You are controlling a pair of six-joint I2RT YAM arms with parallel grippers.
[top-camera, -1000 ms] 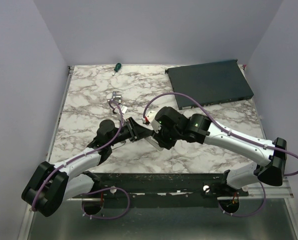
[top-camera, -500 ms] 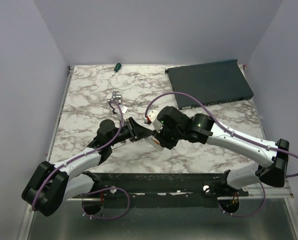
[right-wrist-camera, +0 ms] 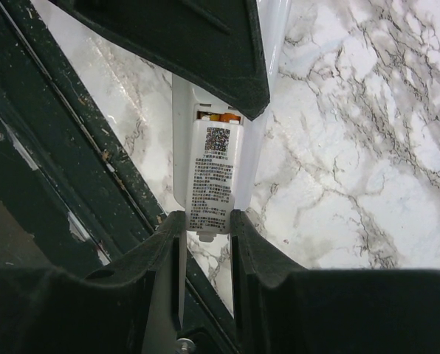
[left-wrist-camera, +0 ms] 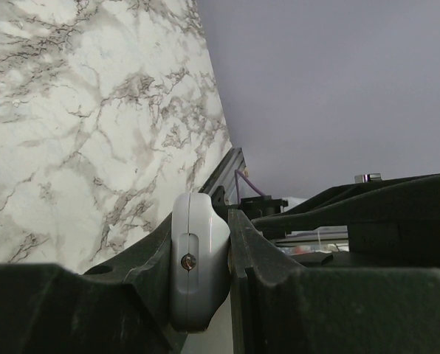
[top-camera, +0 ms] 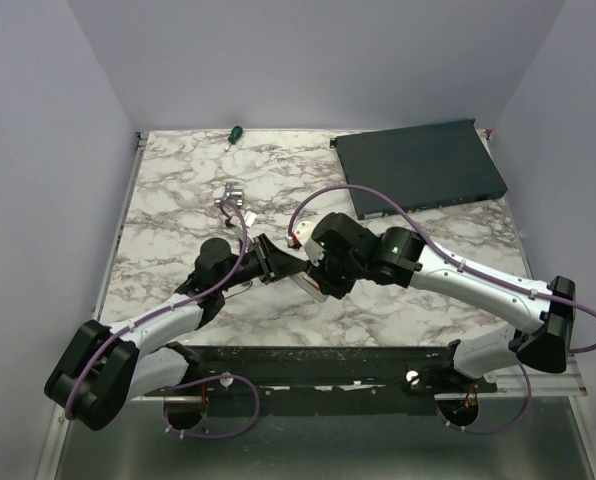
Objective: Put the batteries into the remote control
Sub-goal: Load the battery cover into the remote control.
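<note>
L pincer (left-wrist-camera: 200,225) & R pincer (right-wrist-camera: 205,220) both clamped on remote control (right-wrist-camera: 212,166), orange battery (right-wrist-camera: 218,116) showing.

The remote (right-wrist-camera: 214,177) is over the front middle of the table (top-camera: 168,200), gripped by the left hand (top-camera: 284,265) from its left and the right hand (top-camera: 318,280) from its right. A battery (right-wrist-camera: 221,116) sits inside it. Behind lies the bracket (top-camera: 230,195), the screwdriver (top-camera: 234,133) at the far edge, the box (top-camera: 420,165) far right.

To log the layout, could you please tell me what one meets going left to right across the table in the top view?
silver bracket → remote control → dark flat box
</note>
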